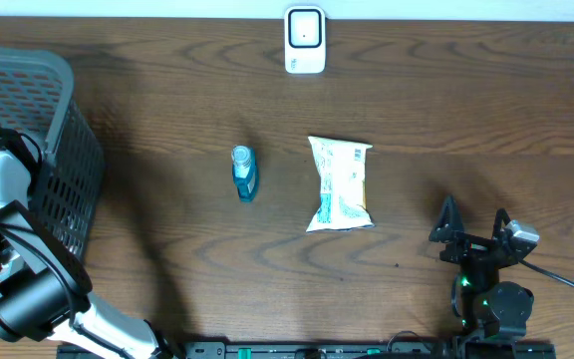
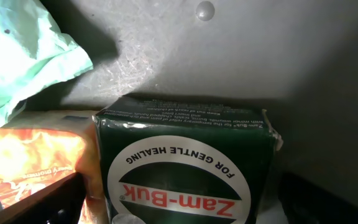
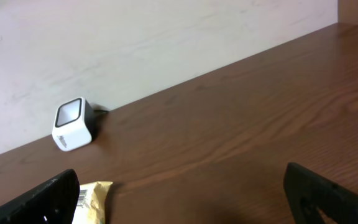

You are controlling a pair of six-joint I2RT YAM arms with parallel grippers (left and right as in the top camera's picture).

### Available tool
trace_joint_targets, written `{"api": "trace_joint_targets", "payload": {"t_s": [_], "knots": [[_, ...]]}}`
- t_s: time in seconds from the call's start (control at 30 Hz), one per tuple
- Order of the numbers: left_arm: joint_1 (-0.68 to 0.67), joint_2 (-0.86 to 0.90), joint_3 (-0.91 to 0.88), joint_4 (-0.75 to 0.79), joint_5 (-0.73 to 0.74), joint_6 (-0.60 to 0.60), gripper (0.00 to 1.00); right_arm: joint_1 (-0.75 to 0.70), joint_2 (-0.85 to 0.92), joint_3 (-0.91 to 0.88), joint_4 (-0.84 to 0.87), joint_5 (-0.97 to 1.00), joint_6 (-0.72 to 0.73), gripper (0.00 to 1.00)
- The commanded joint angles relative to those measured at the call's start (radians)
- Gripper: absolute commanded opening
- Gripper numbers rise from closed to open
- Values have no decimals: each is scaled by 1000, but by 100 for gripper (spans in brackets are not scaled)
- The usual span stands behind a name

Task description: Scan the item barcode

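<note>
Basket (image 1: 63, 90): cut off by the overhead view's left edge, with its inside largely covered by the left arm (image 1: 8, 199).
Zam-Buk box (image 2: 185, 168): label ran off the bottom edge, and the small print was too fine to read.
Orange packet (image 2: 36, 155): cut off left and below, print blurred.
Pale green bag (image 2: 23, 62): cut off top and left.
Left fingers (image 2: 319, 199): dim shapes in the lower corners.
Snack packet (image 3: 95, 199): only one end showed in the right wrist view.
Right fingers (image 3: 328, 193): cut off below.
Blue bottle (image 1: 244, 173): label too small to read.

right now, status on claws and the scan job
Both claws open. Left claw in grey mesh basket, facing dark green Zam-Buk box. Right claw empty over brown wooden table. White cube scanner unobstructed.
</note>
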Motion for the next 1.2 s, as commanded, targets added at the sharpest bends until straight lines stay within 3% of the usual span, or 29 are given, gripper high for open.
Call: {"api": "trace_joint_targets", "payload": {"t_s": [0.0,0.23,0.47,0.73,0.9,1.17], "knots": [[5,5,-24,18,-13,17,100,4,-5,-1,-4,2,-15,99],[5,5,-24,87,-3,17,100,4,-5,-1,-4,2,-15,99],[4,5,-24,183,127,16,100,4,-5,-1,-4,2,-15,99],[4,5,-24,251,130,17,100,4,-5,-1,-4,2,-15,99],[5,5,-24,142,87,32,100,4,-5,-1,-4,2,-15,99],[5,5,-24,-137,-127,14,99,4,-5,-1,-4,2,-15,99]]}}
